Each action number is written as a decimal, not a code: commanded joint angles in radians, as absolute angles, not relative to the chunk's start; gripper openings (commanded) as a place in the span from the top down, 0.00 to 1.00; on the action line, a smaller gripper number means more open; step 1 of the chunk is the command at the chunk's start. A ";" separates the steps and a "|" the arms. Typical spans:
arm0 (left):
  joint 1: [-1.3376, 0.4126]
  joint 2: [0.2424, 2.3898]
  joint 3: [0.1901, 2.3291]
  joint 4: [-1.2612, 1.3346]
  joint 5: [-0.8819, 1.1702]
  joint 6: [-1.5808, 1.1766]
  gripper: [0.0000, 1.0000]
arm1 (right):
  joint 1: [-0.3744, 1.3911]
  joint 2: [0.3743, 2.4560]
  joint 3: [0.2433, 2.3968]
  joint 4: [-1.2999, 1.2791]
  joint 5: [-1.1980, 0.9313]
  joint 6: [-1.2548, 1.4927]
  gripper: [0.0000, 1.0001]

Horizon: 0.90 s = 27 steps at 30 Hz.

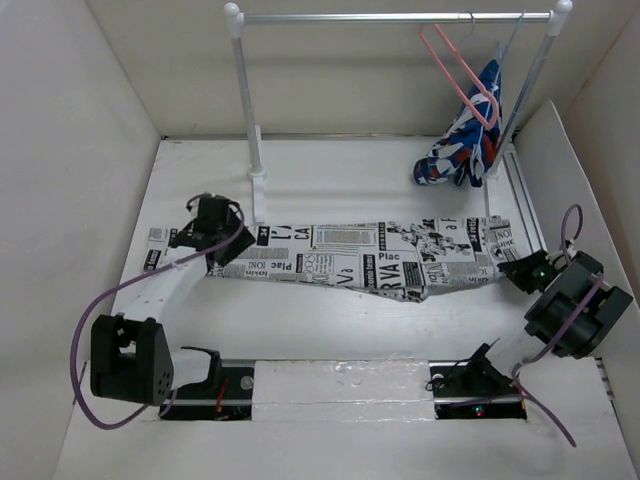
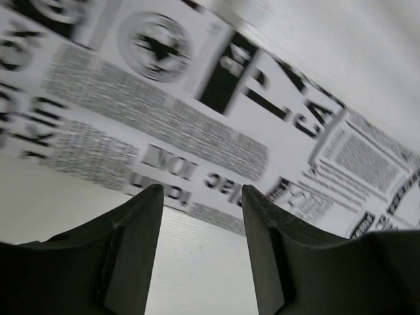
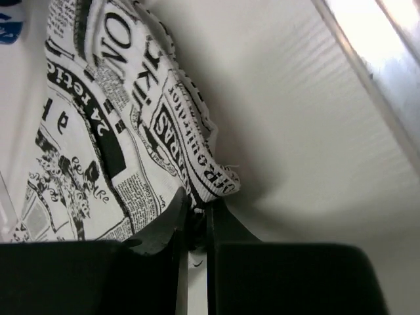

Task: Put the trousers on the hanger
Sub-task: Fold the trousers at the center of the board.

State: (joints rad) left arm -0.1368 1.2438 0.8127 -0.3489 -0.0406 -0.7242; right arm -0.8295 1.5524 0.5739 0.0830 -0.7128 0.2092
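Observation:
The newspaper-print trousers (image 1: 350,255) lie stretched flat across the middle of the table. My right gripper (image 1: 512,268) is shut on their right end; the right wrist view shows the jaws (image 3: 195,209) pinching the fabric's edge (image 3: 111,118). My left gripper (image 1: 207,238) is open over the trousers' left end; in the left wrist view the fingers (image 2: 200,197) stand apart just above the print (image 2: 170,118), holding nothing. The pink hanger (image 1: 458,72) hangs from the rail at the back right.
A white clothes rail (image 1: 390,17) stands at the back on two posts. A blue, white and red garment (image 1: 465,145) hangs from a pale blue hanger (image 1: 512,50) beside the pink one. White walls close in left and right. A metal strip (image 1: 525,205) runs along the right.

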 commanded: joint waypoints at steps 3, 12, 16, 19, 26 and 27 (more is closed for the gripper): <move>-0.444 1.256 0.839 -0.270 -0.070 -0.732 0.62 | -0.818 1.329 0.558 -0.064 -0.695 0.198 1.00; -0.770 1.492 0.951 -0.273 -0.167 -0.738 1.00 | -0.638 0.849 0.920 -0.626 -0.588 0.029 1.00; -0.888 1.574 0.998 -0.233 -0.153 -0.741 1.00 | -0.571 0.876 1.159 -0.739 -0.539 -0.020 1.00; -0.949 1.641 1.067 -0.210 -0.137 -0.755 1.00 | -0.531 0.890 1.328 -0.761 -0.538 -0.005 1.00; -1.023 1.828 1.212 -0.195 -0.100 -0.782 1.00 | -0.342 0.920 1.589 -0.719 -0.490 0.081 1.00; -1.023 1.865 1.222 -0.195 -0.091 -0.793 1.00 | -0.307 0.931 1.620 -0.736 -0.477 0.075 1.00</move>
